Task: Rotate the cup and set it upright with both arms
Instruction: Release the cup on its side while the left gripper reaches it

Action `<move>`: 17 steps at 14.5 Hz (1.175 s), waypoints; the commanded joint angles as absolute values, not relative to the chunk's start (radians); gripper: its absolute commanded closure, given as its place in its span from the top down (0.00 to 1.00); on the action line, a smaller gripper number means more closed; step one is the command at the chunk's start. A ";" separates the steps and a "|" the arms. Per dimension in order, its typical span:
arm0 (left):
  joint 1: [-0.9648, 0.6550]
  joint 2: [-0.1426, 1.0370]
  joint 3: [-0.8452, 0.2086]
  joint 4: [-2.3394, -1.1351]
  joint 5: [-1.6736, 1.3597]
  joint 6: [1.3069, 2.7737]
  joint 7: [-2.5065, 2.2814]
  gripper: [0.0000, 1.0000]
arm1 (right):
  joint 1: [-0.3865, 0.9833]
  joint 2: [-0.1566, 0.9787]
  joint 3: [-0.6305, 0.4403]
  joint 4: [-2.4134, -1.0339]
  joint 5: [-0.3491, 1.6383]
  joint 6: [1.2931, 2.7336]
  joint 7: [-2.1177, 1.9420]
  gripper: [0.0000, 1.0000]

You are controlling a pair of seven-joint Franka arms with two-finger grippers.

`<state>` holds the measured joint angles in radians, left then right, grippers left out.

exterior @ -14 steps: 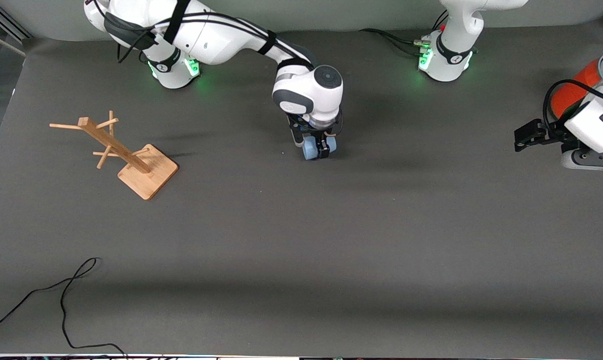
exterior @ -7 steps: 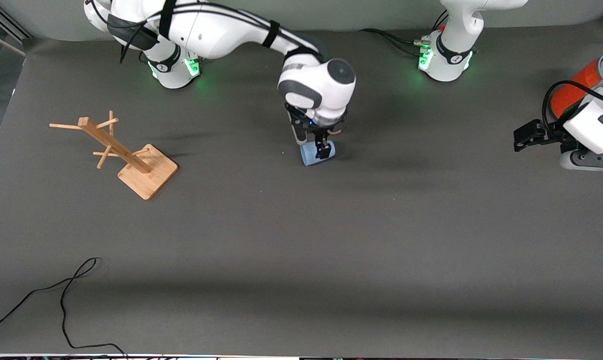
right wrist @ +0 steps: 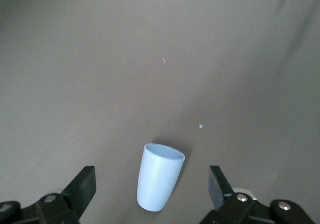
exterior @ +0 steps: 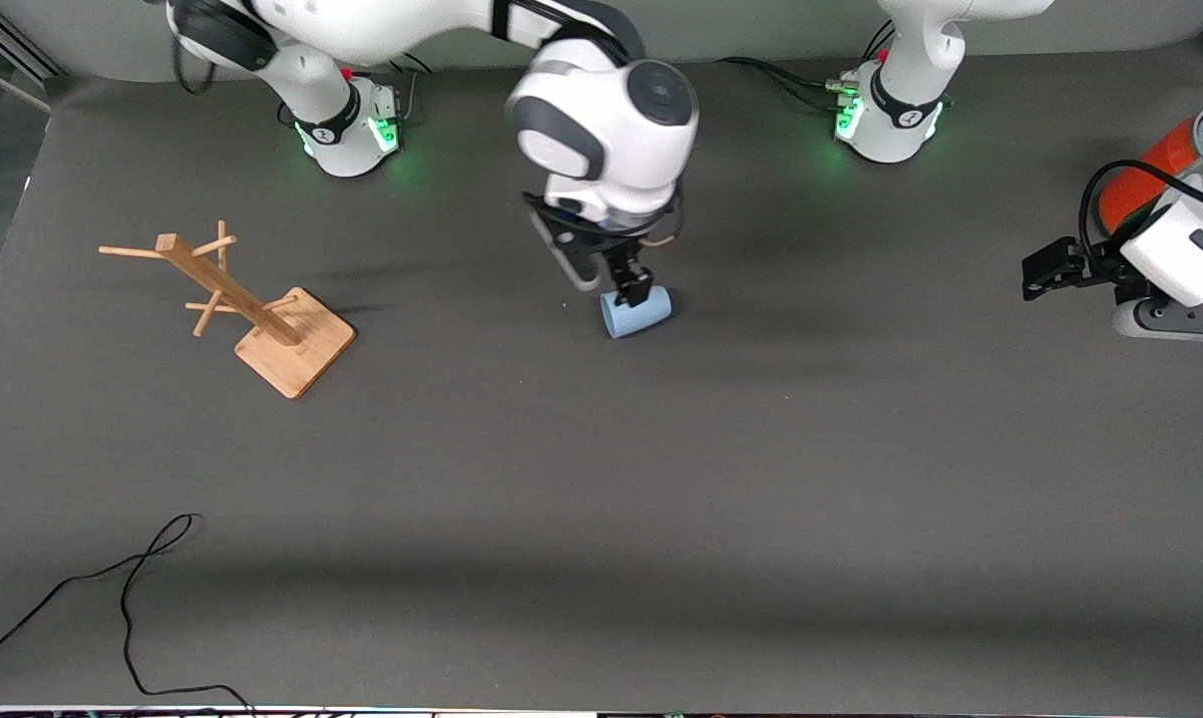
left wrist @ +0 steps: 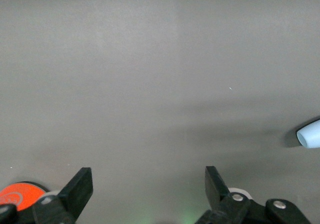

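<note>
hovering over the cup (exterior: 635,312), which lies on its side on the worktop (exterior: 661,499), right gripper (exterior: 606,279) jaws apart; left gripper (exterior: 1050,269) waits, jaws apart. judgement: lift straight, avoid nudging it.

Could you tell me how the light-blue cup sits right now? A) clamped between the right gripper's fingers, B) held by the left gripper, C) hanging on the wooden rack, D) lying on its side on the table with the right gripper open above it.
D: the cup lies free on the table, well below the spread fingers of the right gripper, touching neither.
</note>
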<state>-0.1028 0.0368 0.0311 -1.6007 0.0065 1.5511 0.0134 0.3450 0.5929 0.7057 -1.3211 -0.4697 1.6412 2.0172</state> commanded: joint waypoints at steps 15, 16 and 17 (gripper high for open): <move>-0.490 0.300 -0.295 -1.375 0.165 1.370 -0.918 1.00 | 0.083 0.039 -0.026 -1.607 0.074 1.600 0.420 1.00; -0.536 0.377 -0.293 -1.295 0.176 1.330 -0.993 1.00 | 0.084 0.022 -0.032 -1.629 0.074 1.608 0.381 1.00; -0.581 0.461 -0.293 -1.204 0.198 1.301 -1.074 1.00 | 0.083 0.008 -0.032 -1.641 0.072 1.612 0.361 1.00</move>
